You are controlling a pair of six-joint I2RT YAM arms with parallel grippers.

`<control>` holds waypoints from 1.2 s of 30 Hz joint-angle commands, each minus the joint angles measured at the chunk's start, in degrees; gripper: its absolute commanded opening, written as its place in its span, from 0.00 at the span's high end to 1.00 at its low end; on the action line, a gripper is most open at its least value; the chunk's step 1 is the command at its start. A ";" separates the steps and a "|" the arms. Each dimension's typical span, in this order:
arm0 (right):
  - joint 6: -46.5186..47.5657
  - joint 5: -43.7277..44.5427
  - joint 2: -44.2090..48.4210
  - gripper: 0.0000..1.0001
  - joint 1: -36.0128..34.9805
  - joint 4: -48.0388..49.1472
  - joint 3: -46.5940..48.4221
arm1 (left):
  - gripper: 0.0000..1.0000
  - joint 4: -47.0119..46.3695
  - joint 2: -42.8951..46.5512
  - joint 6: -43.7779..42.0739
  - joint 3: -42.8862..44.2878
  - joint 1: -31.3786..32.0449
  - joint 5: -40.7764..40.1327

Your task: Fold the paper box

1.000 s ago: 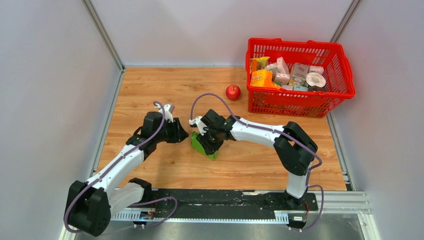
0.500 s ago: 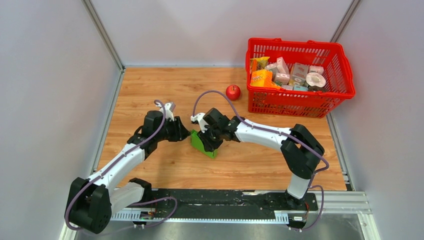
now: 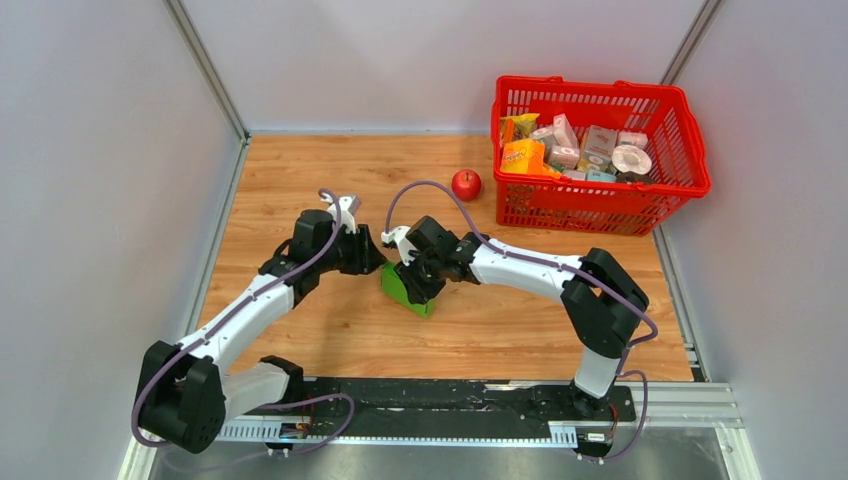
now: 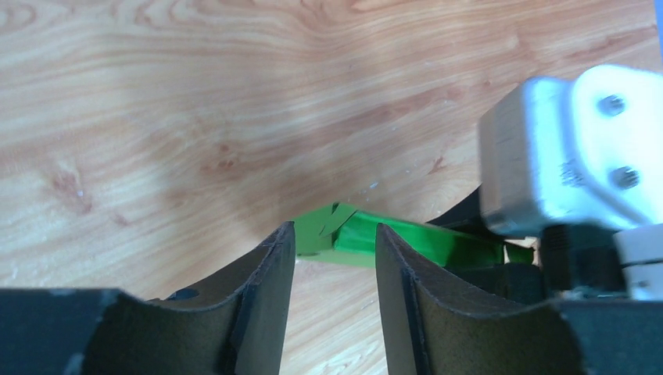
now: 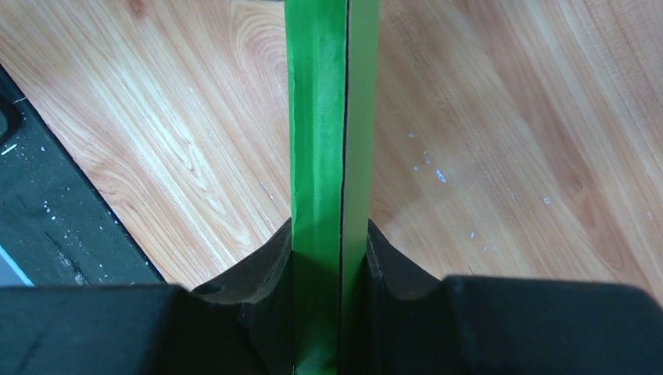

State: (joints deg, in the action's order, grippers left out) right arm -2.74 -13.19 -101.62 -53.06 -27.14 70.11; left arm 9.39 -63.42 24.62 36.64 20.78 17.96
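- Near the table's [image 3: 290,170] middle sits the paper box [image 3: 404,290], partly folded.
- Right gripper [image 5: 330,234] is clenched on its doubled green panels.
- Left gripper [image 4: 335,238] is released, empty, just beside the box's left end.
- Apple [image 3: 465,184] lies beside the red basket [image 3: 580,210] at the far right corner.

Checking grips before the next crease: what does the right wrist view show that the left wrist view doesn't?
Only the right wrist view: the right gripper shut on the paper box, two green layers pinched edge-on between its fingers. Only the left wrist view: the left gripper open with nothing between its fingers, a folded corner of the box just beyond the tips, and the right arm's white housing at the right. Both: the green box and the wooden table.
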 commanded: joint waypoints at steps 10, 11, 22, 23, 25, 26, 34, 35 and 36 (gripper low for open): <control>0.19 -1.49 -0.07 0.92 -0.12 1.73 0.21 | 0.58 -1.74 -3.82 -4.41 2.65 2.43 2.17; 0.11 -1.57 -0.07 0.92 -0.12 1.82 0.12 | 0.60 -1.74 -3.82 -4.41 2.38 2.52 2.17; 0.02 -1.49 0.81 0.92 -0.12 2.61 -0.76 | 0.61 -1.21 -2.15 -4.41 -0.07 3.22 1.03; 0.02 -1.57 0.90 0.92 -0.20 2.70 -0.76 | 0.62 -1.65 -1.71 -4.32 -1.21 3.22 0.77; -0.07 -1.75 0.99 0.92 -0.12 2.97 -0.94 | 0.64 -2.27 -0.74 -3.88 -2.01 3.22 0.50; -0.07 -1.84 0.99 0.92 -0.12 2.97 -0.85 | 0.64 -2.70 -0.48 -3.79 -2.54 3.22 0.50; -0.16 -2.45 0.64 0.92 -0.20 2.88 -0.85 | 0.59 -4.38 -1.62 -3.18 -1.75 3.22 -0.02; -0.16 -2.37 0.55 0.92 -0.12 2.96 -0.94 | 0.58 -4.38 -1.97 -3.26 -1.32 3.22 -0.20; -0.16 -2.37 0.64 0.92 -0.20 3.05 -0.94 | 0.57 -4.38 -2.32 -3.35 -0.96 3.22 -0.46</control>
State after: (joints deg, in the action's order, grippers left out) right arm -2.76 -14.57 -102.00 -53.06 -26.52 69.25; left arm 7.55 -65.08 21.78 33.69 23.86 18.31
